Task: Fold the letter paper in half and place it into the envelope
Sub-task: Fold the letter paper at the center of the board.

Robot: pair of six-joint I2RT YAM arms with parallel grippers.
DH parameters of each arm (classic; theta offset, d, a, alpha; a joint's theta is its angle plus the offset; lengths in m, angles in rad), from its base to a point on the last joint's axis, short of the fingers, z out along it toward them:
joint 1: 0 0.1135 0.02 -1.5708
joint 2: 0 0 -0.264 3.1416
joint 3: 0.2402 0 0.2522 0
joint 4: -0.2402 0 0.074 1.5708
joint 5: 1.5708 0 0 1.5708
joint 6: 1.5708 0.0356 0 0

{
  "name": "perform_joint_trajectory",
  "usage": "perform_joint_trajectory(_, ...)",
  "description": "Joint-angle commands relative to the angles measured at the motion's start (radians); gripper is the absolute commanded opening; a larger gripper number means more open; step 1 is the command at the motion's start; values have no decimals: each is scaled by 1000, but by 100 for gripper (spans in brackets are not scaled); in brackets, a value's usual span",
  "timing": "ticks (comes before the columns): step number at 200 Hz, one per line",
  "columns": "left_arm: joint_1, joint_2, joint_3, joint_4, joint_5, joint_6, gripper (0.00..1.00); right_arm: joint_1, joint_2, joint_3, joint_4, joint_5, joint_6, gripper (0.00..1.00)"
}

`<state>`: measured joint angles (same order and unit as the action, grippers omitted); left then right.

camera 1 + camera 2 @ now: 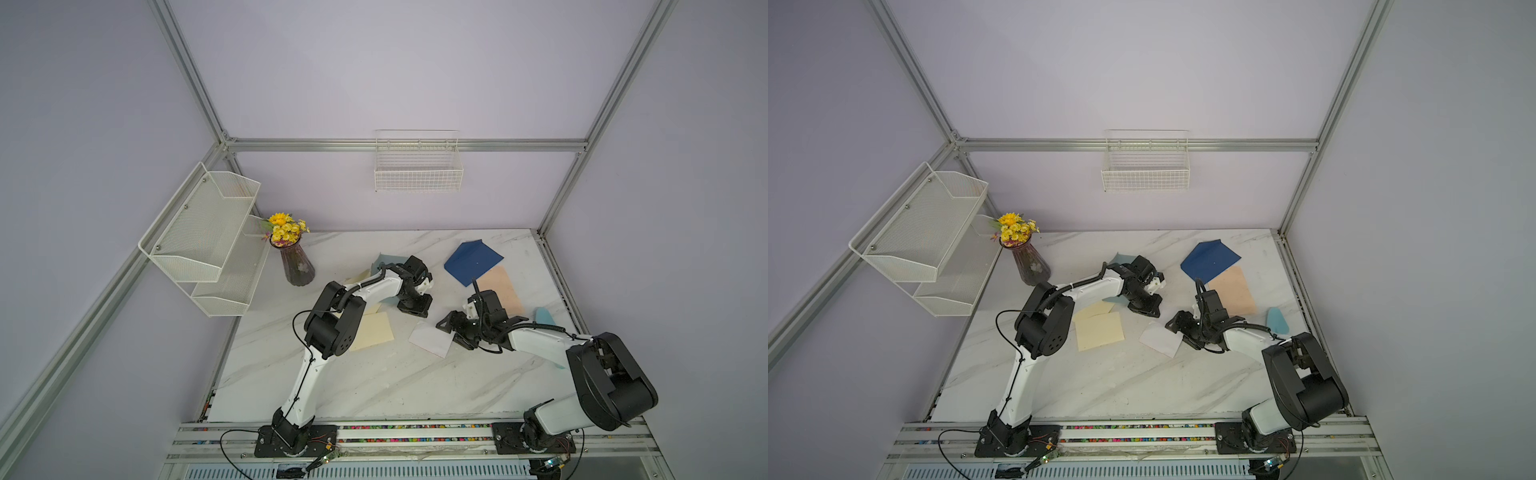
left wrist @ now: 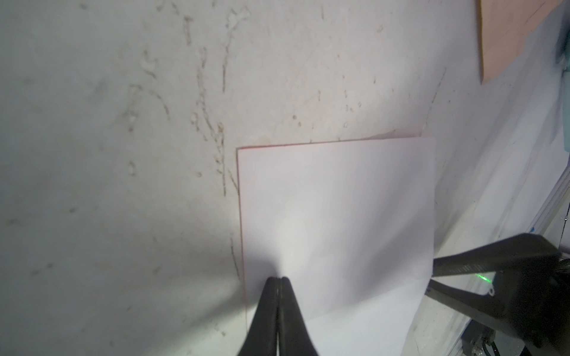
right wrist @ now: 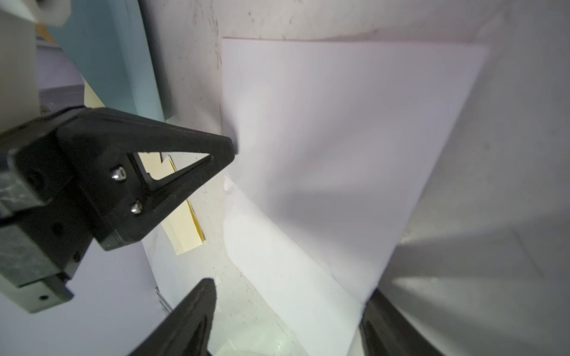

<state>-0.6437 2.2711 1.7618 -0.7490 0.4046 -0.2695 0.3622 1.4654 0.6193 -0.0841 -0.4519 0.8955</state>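
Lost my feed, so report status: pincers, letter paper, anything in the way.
Left pincer shut, tips on the white paper. Right pincer open astride its edge. Paper doubled over, outside the blue envelope. Cream sheets beside it, apart.

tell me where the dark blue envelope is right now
In a top view the dark blue envelope lies toward the far right of the marble table, its near edge meeting the peach paper sheet.
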Motion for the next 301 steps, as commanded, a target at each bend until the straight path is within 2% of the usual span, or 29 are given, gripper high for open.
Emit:
perform_joint_trajectory(1, -7, 25, -22, -84, -56, 34, 8, 4, -53, -28, -24, 14, 25, 54)
perform_joint_trajectory(26, -6, -39, -41, -85, -55, 35, 10, 5, -63, -53, -11, 16, 43, 25)
perform_joint_trajectory(48, -7, -114, -91, -79, -41, 23, 19, 4, -53, -60, 7, 18, 61, 0)
perform_joint_trajectory(89, -13, -248, -237, -42, -35, 6, 20, 4, -21, -48, 14, 24, 73, 0)
perform_joint_trajectory(130, -19, -288, -350, 23, -9, -21, 18, 6, -5, -36, 14, 19, 73, 0)
perform_joint_trajectory(165, -35, -276, -348, 45, -19, -31, 13, 3, 2, -39, 9, 17, 69, 0)
perform_joint_trajectory(180, -51, -268, -341, 51, -39, -27, 0, 5, 4, -46, 17, 16, 76, 0)
perform_joint_trajectory(223, -83, -248, -354, 73, -101, -10, 0, 5, 10, -50, 27, 16, 85, 0)
perform_joint_trajectory(291, -86, -166, -382, 83, -106, 15, 0, 5, 17, -53, 33, 28, 81, 0)
perform_joint_trajectory(301, -87, -158, -391, 88, -100, 16, 0, 5, 27, -46, 30, 29, 74, 13)
